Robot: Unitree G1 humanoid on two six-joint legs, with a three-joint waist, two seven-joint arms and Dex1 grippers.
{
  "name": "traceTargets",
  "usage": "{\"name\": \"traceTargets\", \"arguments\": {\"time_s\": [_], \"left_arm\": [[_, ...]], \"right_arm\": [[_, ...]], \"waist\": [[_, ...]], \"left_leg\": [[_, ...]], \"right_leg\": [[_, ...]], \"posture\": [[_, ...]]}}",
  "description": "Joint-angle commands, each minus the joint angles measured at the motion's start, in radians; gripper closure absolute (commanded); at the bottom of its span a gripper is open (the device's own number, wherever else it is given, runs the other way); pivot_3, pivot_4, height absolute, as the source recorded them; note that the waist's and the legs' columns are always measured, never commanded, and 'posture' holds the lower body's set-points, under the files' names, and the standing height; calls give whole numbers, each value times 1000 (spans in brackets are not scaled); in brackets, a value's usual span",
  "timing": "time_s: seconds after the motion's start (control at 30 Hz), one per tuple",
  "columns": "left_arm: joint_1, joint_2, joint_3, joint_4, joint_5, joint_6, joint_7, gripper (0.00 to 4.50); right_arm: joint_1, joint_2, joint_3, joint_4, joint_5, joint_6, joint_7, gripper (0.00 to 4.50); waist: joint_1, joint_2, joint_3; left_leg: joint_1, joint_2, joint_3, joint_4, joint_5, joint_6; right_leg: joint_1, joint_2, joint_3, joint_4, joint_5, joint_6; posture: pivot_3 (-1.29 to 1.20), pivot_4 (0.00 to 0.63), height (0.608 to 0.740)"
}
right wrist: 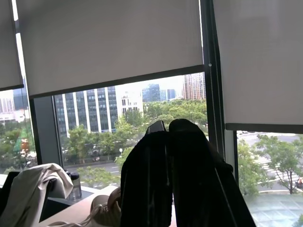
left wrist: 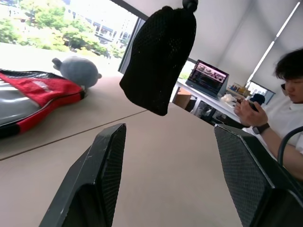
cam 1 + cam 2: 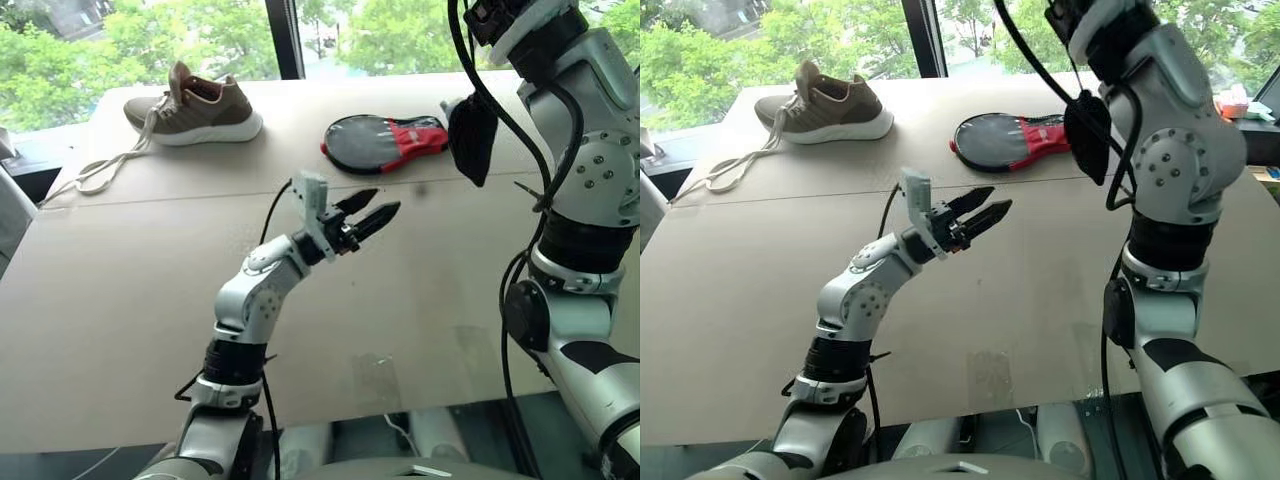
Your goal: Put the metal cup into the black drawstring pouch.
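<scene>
Above the surface (image 3: 120, 290) we see the black drawstring pouch (image 3: 471, 137) hanging from our right claw (image 1: 166, 130) (fingers pinched together), while the left claw (image 3: 366, 213) gapes wide just below it, holding nothing

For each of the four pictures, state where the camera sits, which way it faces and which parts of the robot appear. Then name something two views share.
Left and right eye: head, looking down over both arms and table.
Left wrist: looks along open left end effector at hanging pouch.
Right wrist: looks along shut right end effector at windows.
Shared: pouch, paddle cover.
</scene>
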Motion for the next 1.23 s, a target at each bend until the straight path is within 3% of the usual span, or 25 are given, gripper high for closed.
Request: {"name": "traceTargets", "arguments": {"time_s": [0.03, 0.17, 0.33, 0.4, 0.43, 0.53, 0.63, 0.83, 0.93, 1.23], "left_arm": [[-6, 33, 153, -68, -91, -5, 58, 1434], [-18, 83, 411, -49, -298, 13, 167, 1434], [74, 205, 528, 3, -325, 42, 165, 1434], [128, 220, 506, 0, -305, 52, 147, 1434], [180, 230, 466, -21, -276, 63, 124, 1376], [357, 298, 317, -128, -229, 146, 42, 1376], [532, 366, 209, -281, -220, 201, -32, 1376], [750, 398, 159, -393, -44, 36, -67, 1376], [803, 371, 183, -396, -2, -48, -63, 1376], [867, 320, 202, -369, 142, -225, -29, 1376]], "right_arm": [[6, -25, -2, -50, 25, 11, 22, 4500], [70, -70, -27, -5, -7, -14, 34, 4500], [222, -171, -48, 101, -80, -65, 85, 4500], [334, -232, 9, 88, -98, -42, 174, 4500], [427, -276, 55, 69, -113, -25, 238, 3838], [675, -416, 165, 40, -203, -98, 410, 2704], [878, -537, 193, 75, -310, -326, 571, 2704], [1049, -505, -6, 224, -193, -566, 740, 2704], [1098, -485, -74, 269, -141, -624, 824, 2704], [1088, -483, -53, 357, -166, -683, 935, 2704]], "waist": [[1, 0, 0], [1, 0, 0], [7, -1, -1], [12, -1, -1], [15, -2, -1], [14, -1, -1], [8, -1, 0], [0, 1, 0], [3, 1, 1], [6, 1, 0]], "left_leg": [[0, 0, 0, 0, 0, 0], [0, 0, 0, 0, 0, 0], [0, -1, 0, 0, 0, 0], [-1, -2, -1, 0, 0, 1], [-1, -2, -1, 1, -1, 1], [1, -2, -1, 0, -2, 3], [-1, -2, 1, 0, -2, 3], [10, 5, 7, 0, -6, 9], [26, 8, 7, 0, -7, 8], [21, 7, 8, 1, -6, 9]], "right_leg": [[0, 0, 0, 0, 0, 0], [0, 0, 0, -1, 0, 0], [1, -1, -1, -2, 0, 0], [1, -2, -1, -3, 0, 0], [2, -2, -1, -4, 0, 0], [4, -2, -2, -5, 0, 0], [1, -2, 0, -4, 0, 0], [10, -1, 5, -5, -2, -2], [27, 0, 4, -6, -6, 0], [24, -1, 2, -7, -3, -4]], "posture": [[0, 150, 736], [0, 150, 736], [0, 150, 736], [0, 150, 736], [0, 150, 736], [0, 150, 736], [0, 150, 736], [0, 150, 736], [0, 150, 736], [0, 150, 736]]}}
